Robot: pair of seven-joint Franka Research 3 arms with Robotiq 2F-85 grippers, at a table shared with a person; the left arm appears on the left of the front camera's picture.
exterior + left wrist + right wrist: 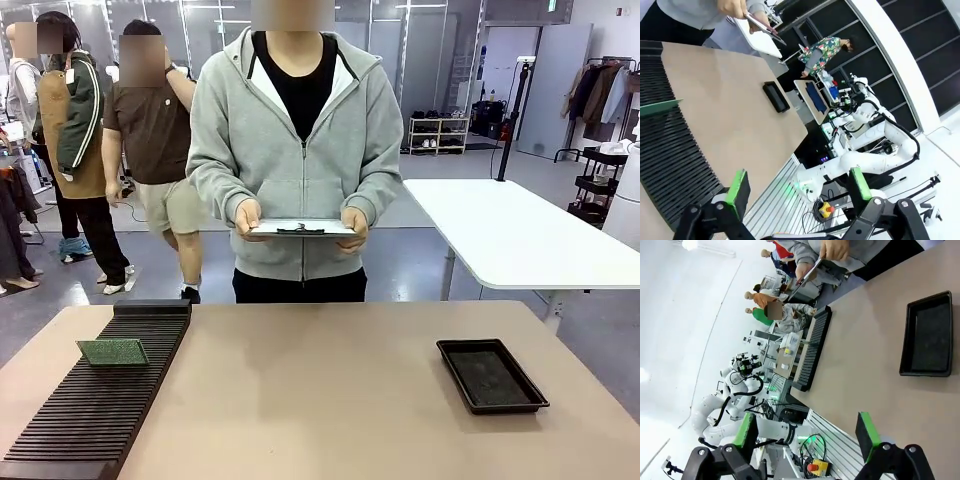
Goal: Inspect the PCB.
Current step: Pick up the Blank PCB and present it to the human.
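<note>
View from front: PCB [112, 352] rests on the black slotted rack [100, 400] at table left, untouched; person holds a clipboard [303, 228]. Left wrist view: left gripper [799, 184] spread wide, empty, well back from the PCB [660, 106] (pick-up and inspection all remain). Right wrist view: right gripper [806, 431] likewise agape and empty, black tray [927, 335] beyond

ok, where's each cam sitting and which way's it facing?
Front: fixed between the arms, faces across the table at the person holding a clipboard.
Left wrist: on the left arm, rolled; looks past the open left gripper over the slotted rack and PCB.
Right wrist: on the right arm, rolled; looks past the open right gripper at the black tray.
Shared: black tray, slotted rack, clipboard in all.
</note>
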